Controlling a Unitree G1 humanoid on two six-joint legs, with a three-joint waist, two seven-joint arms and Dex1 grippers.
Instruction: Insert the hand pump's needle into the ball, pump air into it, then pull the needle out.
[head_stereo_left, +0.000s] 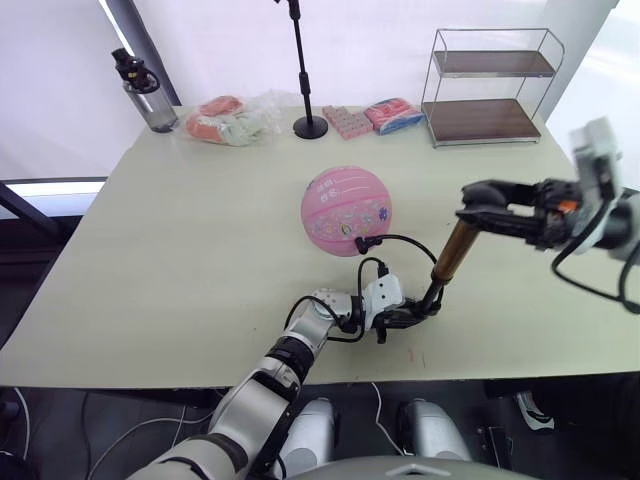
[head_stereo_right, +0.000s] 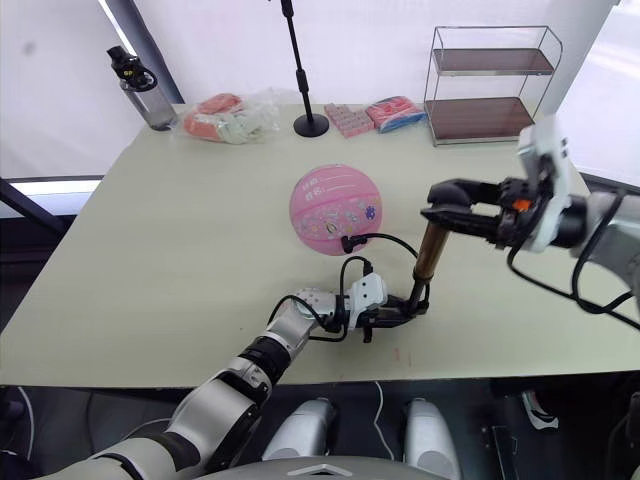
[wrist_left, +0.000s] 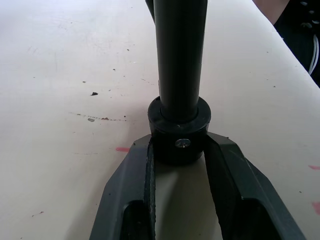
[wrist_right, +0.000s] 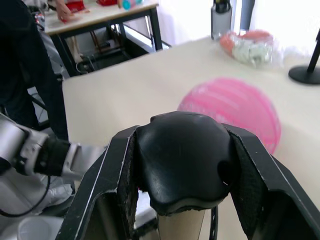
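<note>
Your left gripper (head_stereo_left: 415, 315) sits low on the tabletop (head_stereo_left: 180, 250), its jaws pinching the black base cap of the hand pump (head_stereo_left: 452, 252), which sits squarely between them. The pump stands tilted, its gold barrel rising toward your right gripper (head_stereo_left: 470, 215), whose jaws are clamped on the black handle at the top. The thin hose (head_stereo_left: 405, 240) loops from the pump toward the pink ball (head_stereo_left: 345, 210), which rests mid-table just beyond your left gripper.
</note>
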